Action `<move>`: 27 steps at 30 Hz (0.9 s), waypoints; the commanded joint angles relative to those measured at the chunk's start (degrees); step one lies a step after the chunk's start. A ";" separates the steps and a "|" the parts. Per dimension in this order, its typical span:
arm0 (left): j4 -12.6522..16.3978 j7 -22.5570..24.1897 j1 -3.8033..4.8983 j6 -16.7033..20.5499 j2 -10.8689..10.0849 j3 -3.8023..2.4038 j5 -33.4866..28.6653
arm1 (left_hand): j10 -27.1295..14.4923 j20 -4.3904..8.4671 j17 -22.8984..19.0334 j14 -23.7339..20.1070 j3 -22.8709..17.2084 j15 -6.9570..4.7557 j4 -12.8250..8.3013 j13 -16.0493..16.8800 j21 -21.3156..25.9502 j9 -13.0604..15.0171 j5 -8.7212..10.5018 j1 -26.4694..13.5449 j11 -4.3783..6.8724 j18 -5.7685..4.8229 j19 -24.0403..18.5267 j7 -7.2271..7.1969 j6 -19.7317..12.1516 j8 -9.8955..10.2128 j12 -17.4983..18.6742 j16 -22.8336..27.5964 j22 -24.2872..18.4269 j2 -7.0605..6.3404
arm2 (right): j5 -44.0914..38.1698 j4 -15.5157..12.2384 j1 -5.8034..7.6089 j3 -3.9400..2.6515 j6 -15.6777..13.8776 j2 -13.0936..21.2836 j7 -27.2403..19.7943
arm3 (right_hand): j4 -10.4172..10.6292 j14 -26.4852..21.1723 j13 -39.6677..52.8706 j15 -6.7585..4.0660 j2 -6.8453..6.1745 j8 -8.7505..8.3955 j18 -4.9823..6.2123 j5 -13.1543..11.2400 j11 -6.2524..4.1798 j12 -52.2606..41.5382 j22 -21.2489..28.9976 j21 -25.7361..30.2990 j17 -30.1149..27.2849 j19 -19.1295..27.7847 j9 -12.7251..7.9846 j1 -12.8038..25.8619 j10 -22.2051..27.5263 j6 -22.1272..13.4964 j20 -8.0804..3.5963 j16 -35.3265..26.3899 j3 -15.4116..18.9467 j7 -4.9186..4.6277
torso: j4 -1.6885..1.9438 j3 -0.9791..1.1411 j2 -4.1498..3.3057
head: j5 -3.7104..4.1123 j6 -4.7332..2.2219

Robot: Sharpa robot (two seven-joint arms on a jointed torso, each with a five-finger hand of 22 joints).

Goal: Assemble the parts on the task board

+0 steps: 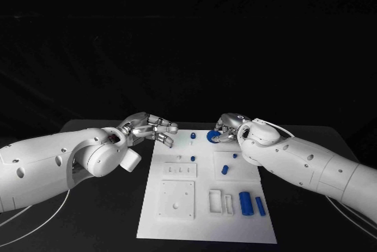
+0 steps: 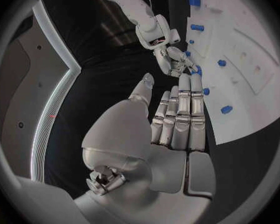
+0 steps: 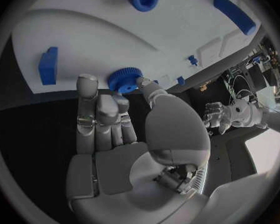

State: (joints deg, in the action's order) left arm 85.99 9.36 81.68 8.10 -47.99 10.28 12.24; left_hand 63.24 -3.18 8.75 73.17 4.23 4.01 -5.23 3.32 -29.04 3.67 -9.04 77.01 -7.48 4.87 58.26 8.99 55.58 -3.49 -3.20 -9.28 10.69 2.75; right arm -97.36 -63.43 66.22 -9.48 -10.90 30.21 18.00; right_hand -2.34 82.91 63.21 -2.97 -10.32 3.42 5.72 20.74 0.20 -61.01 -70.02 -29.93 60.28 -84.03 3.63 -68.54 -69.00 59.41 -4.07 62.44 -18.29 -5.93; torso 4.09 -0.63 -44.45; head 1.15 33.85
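A round blue toothed part (image 3: 122, 79) is pinched between the thumb and fingers (image 3: 87, 92) of the right hand (image 1: 225, 129), at the far edge of the white task board (image 1: 206, 222), which lies in the middle of the black counter (image 1: 110, 208). The left hand (image 1: 149, 128) hovers just off the board's far left corner, its fingers (image 2: 184, 109) partly curled, close together and holding nothing. Other small blue parts (image 1: 245, 202) lie across the board. No writing can be read.

The right robot hand (image 1: 225, 129) pinches a blue gear (image 1: 213, 136) over the task board (image 1: 206, 219).
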 commanded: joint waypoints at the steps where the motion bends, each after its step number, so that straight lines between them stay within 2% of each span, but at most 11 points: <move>1: 0.15 0.09 0.03 -1.01 0.04 -0.03 0.42 | -0.40 -0.02 -0.04 -0.21 0.00 0.19 -0.31 0.09 -0.19 0.03 -0.19 0.05 0.15 0.10 -0.53 0.04 0.03 -0.08 -0.16 0.39 -0.06 0.20 | 0.21 0.09 -0.38 0.29 2.94 0.12 -0.61 | -1.64 0.11 0.03 -0.39 0.12 0.13 -0.41 3.64 -0.18 0.30 -0.14 0.20 0.09 -2.38 0.07 -0.16 0.26 0.85 -0.54 -0.11 -3.72 -0.12 | -0.02 0.00 0.02 | -0.05 0.16; 5: 0.14 0.04 0.03 -1.08 0.04 -0.03 0.47 | -0.40 -0.02 -0.04 -0.21 0.00 0.19 -0.31 0.09 -0.19 0.03 -0.19 0.05 0.15 0.10 -0.53 0.04 0.03 -0.08 -0.16 0.39 -0.06 0.20 | 0.24 -0.16 -0.42 0.32 3.28 0.30 -0.67 | -6.24 0.09 0.21 -0.55 0.55 0.11 -0.51 7.60 -0.42 0.24 -0.62 -0.02 0.22 -2.32 0.07 0.62 0.31 1.84 -0.76 -0.09 -10.43 -0.08 | -0.07 -0.03 0.04 | -0.06 0.25; 7: 0.14 0.02 0.03 -1.11 0.04 -0.03 0.49 | -0.40 -0.02 -0.04 -0.21 0.00 0.19 -0.31 0.09 -0.19 0.03 -0.19 0.05 0.15 0.10 -0.53 0.04 0.03 -0.08 -0.16 0.39 -0.06 0.20 | 0.30 -0.32 -0.44 0.32 3.30 0.39 -0.68 | -7.17 0.08 0.21 -0.60 0.78 0.13 -0.52 8.51 -0.45 0.27 -0.81 -0.12 0.28 -2.30 0.09 0.95 0.32 2.15 -0.80 -0.07 -11.34 -0.06 | -0.08 -0.02 0.04 | -0.07 0.26; 10: 0.14 -0.02 0.03 -1.16 0.02 -0.03 0.55 | -0.40 -0.02 -0.04 -0.21 0.00 0.19 -0.31 0.09 -0.19 0.03 -0.19 0.05 0.15 0.10 -0.53 0.04 0.03 -0.08 -0.16 0.39 -0.06 0.20 | 0.25 -0.81 -0.49 0.33 2.83 0.61 -0.60 | -8.34 0.09 0.37 -0.67 1.31 0.12 -0.54 8.01 -0.58 0.10 -1.14 -0.09 0.35 -2.31 0.12 1.92 0.08 2.91 -0.85 -0.09 -11.47 0.15 | -0.03 -0.01 0.08 | -0.09 0.28; 15: 0.11 -0.09 0.03 -1.23 -0.03 -0.03 0.63 | -0.40 -0.02 -0.04 -0.21 0.00 0.19 -0.31 0.09 -0.19 0.03 -0.19 0.05 0.15 0.10 -0.53 0.04 0.03 -0.08 -0.16 0.39 -0.06 0.20 | -0.49 -2.16 -0.59 0.33 1.07 1.06 -0.32 | -8.75 0.13 0.82 -0.79 1.50 0.10 -0.56 7.92 -0.68 -0.33 -1.26 -0.01 0.57 -2.38 0.13 1.96 -0.24 3.65 -0.96 0.04 -10.49 0.35 | 0.02 0.00 0.07 | -0.09 0.29; 19: 0.09 -0.11 0.03 -1.28 -0.06 -0.03 0.65 | -0.44 -0.02 -0.04 -0.23 -0.05 0.19 -0.36 0.09 -0.24 0.03 -0.27 0.16 0.15 0.10 -0.58 0.04 0.06 -0.08 -0.16 0.40 -0.09 0.24 | -1.63 -3.73 -0.62 0.32 -0.56 1.61 0.03 | -8.67 0.14 0.87 -0.82 1.28 0.14 -0.57 6.92 -0.72 -0.37 -1.29 -0.03 0.62 -2.43 0.15 2.11 -0.38 3.83 -1.00 0.05 -10.00 0.44 | -0.03 -0.03 0.10 | -0.12 0.25; 27: 0.12 -0.13 0.03 -1.32 -0.17 -0.03 0.67 | -0.44 -0.02 -0.04 -0.23 -0.05 0.19 -0.36 0.09 -0.24 0.03 -0.27 0.16 0.15 0.10 -0.58 0.04 0.06 -0.08 -0.16 0.40 -0.09 0.24 | -4.13 -8.77 -0.64 0.19 -3.77 3.40 0.55 | -8.03 0.14 1.02 -0.86 0.93 0.14 -0.57 5.96 -0.76 -0.49 -1.27 -0.07 0.69 -2.48 0.13 1.73 -0.62 3.93 -1.04 0.04 -9.48 0.51 | -0.20 -0.03 0.15 | -0.21 0.04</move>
State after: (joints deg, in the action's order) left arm 85.97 9.01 81.68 7.67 -48.17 10.28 12.73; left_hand 63.25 -3.38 8.75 73.17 4.23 4.01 -5.23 3.32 -29.04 3.66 -9.04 77.01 -7.48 4.88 58.05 8.99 55.58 -3.49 -3.20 -9.05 10.69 2.75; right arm -98.97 -71.42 65.57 -9.24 -12.43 33.44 18.03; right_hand -10.52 83.00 64.16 -3.49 -9.22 3.32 5.62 27.02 -0.50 -61.20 -71.26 -29.94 60.95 -83.83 3.74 -66.65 -69.35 63.12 -4.71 62.45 -27.98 -5.31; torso 3.96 -0.66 -44.31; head 0.93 33.97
